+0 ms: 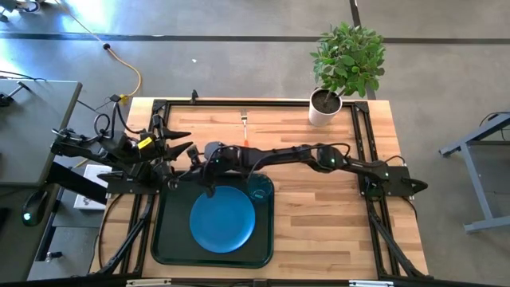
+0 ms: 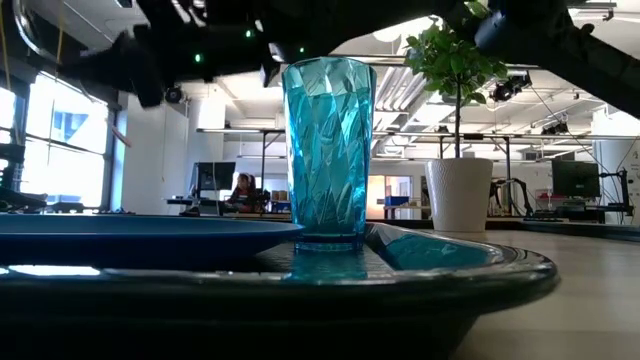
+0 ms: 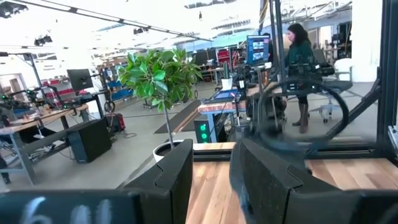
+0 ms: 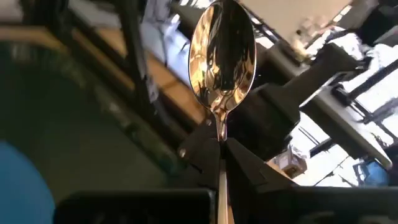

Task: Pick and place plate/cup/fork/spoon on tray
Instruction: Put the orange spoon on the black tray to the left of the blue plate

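The dark tray (image 1: 163,231) lies at the near left of the table. The blue plate (image 1: 222,220) lies flat in it, and the teal cup (image 1: 260,190) stands upright in its far right corner; both also show in the low view, cup (image 2: 328,150) and plate (image 2: 130,235). The fork (image 1: 245,122) lies on the bare table near the far edge. My right gripper (image 1: 209,177) reaches across above the tray's far left part and is shut on the spoon (image 4: 222,56). My left gripper (image 3: 211,180) is open and empty, level above the table's left edge. My right gripper pinches the spoon between its two fingers (image 4: 202,155) just below the neck (image 4: 221,127), at the top of the handle. The gold-coloured bowl (image 4: 222,56) sticks out past the fingertips in line with the fingers. The spoon is lifted clear above the tray; the handle runs between the fingers.
A white pot with a green plant (image 1: 325,108) stands at the table's far right corner. A dark frame rail (image 1: 255,102) runs around the table's edges. Bare wood (image 1: 319,223) lies right of the tray.
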